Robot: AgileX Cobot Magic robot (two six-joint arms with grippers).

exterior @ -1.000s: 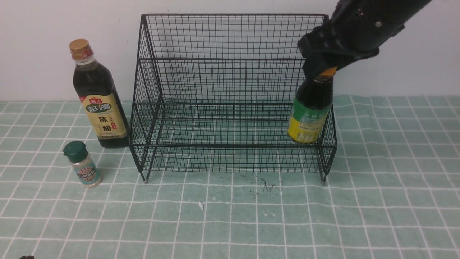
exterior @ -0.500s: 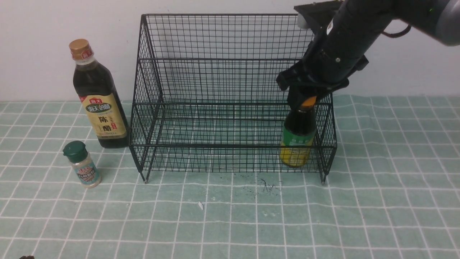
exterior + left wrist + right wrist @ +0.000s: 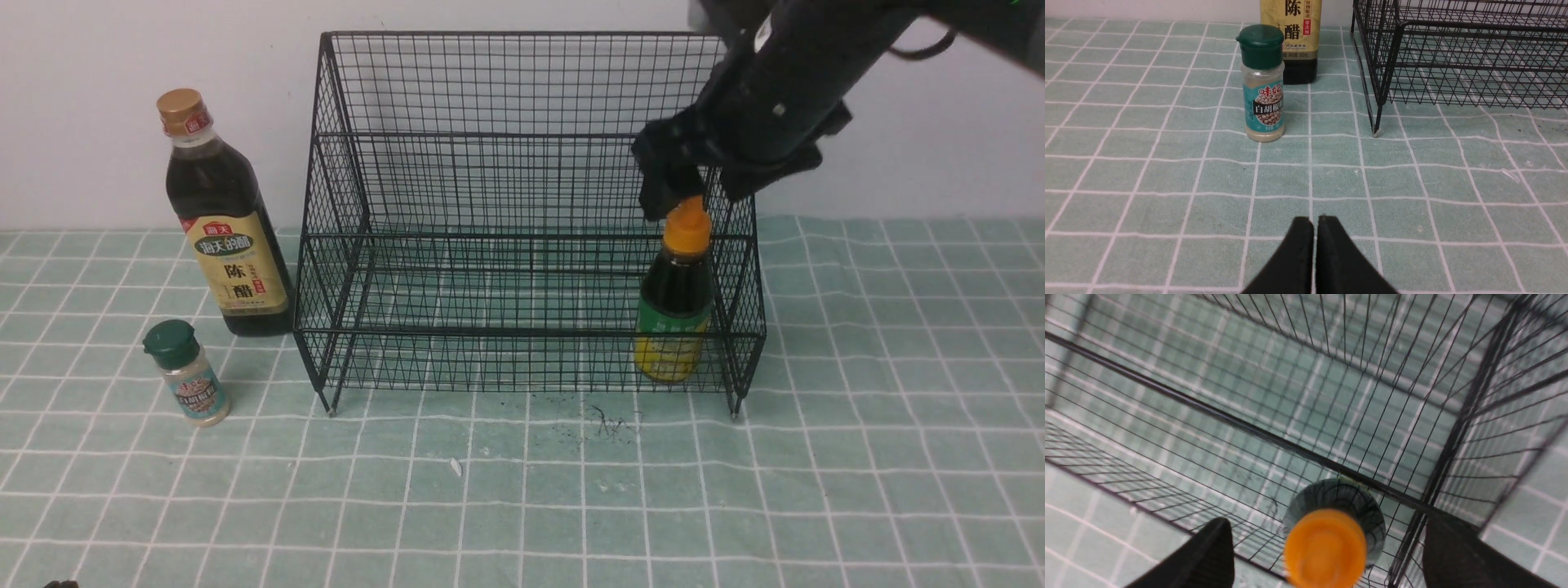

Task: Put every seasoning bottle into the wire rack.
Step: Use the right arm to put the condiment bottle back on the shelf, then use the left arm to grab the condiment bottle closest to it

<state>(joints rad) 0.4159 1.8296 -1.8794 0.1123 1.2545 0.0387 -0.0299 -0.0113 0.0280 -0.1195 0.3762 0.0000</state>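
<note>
Front view: we see the wire rack [image 3: 522, 204] standing at the centre of the tabletop [image 3: 816, 490], which is covered by a green checked cloth. The rack has two stepped tiers and a high back.

1. Squat bottle [image 3: 676, 318]. It is dark, with an orange nozzle and a yellow-green label. We find it upright on the lower front tier, at the 3 o'clock end of the rack, just beside the side mesh.
2. Right end effector [image 3: 695, 184]. It hangs at 12 o'clock of the squat bottle, just above the nozzle. In the right wrist view its fingers [image 3: 1208, 555] stand spread wide on either side of the orange nozzle, with a gap on each side. We read it as released, holding nothing.
3. Vinegar bottle [image 3: 224, 237]. It is tall and dark, with a gold cap and a tan label. It stands upright on the tabletop at 9 o'clock of the rack, just beside the side mesh and outside it.
4. Shaker [image 3: 189, 377]. It is small and green-lidded, and stands upright on the tabletop at 8 o'clock of the rack and 6 o'clock of the vinegar bottle, near it but apart.
5. Left end effector [image 3: 1314, 228]. The left wrist view shows it clenched, fingertips pressed together and holding nothing, low over the cloth. The shaker lies at its 11 o'clock, well apart.
6. Dark specks [image 3: 604, 425] lie on the cloth at 6 o'clock of the rack.
</note>
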